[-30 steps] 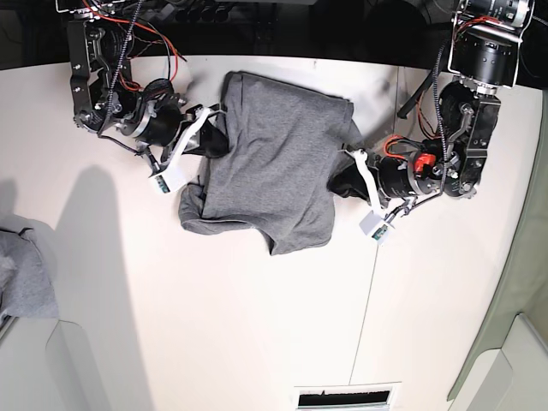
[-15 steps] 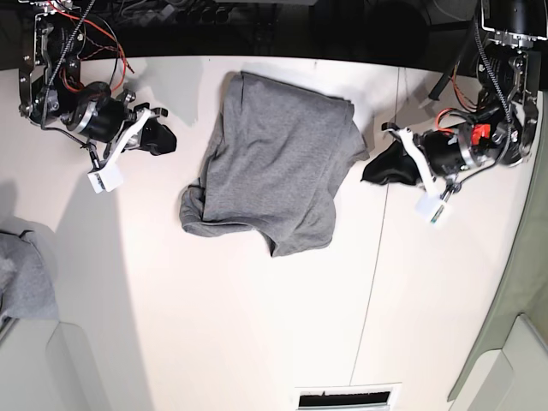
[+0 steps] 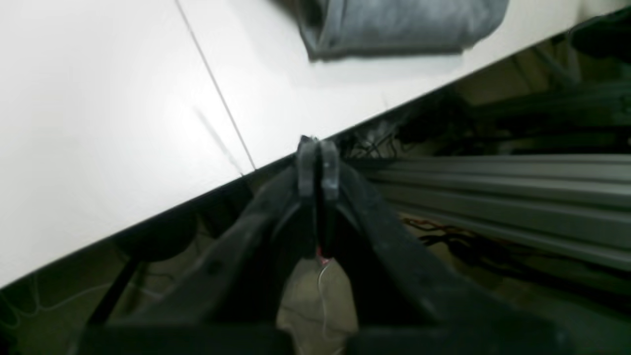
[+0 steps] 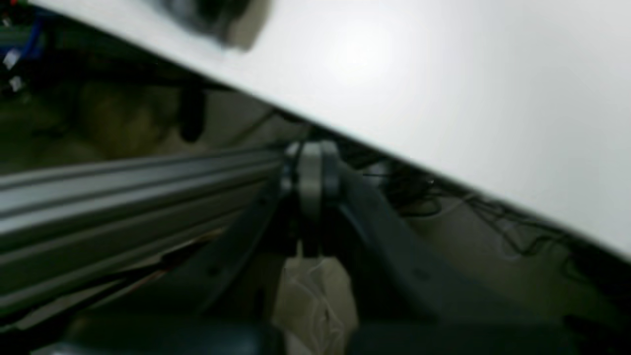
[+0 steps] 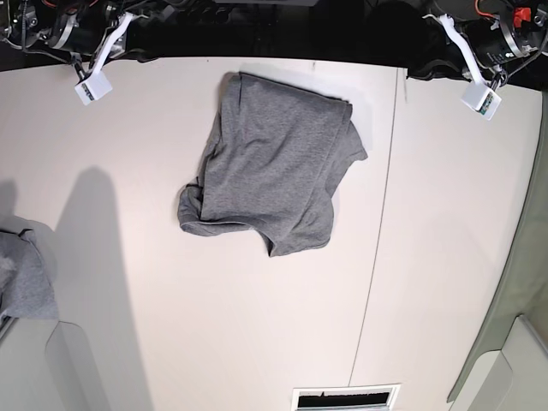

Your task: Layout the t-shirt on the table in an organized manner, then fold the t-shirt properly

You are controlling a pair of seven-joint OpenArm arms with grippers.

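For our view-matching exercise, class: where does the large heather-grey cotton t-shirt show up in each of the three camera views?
Base view: the large heather-grey cotton t-shirt lies rumpled at upper centre.
Left wrist view: only a folded edge shows, along the top, right of centre.
Right wrist view: a blurred dark patch sits at the top left; whether it is the shirt cannot be told.
Shared landmark: the dark rear edge of the white table.

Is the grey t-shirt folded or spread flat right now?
Folded, roughly: the heather-grey cotton t-shirt lies doubled over in an uneven, wrinkled bundle on the white table.
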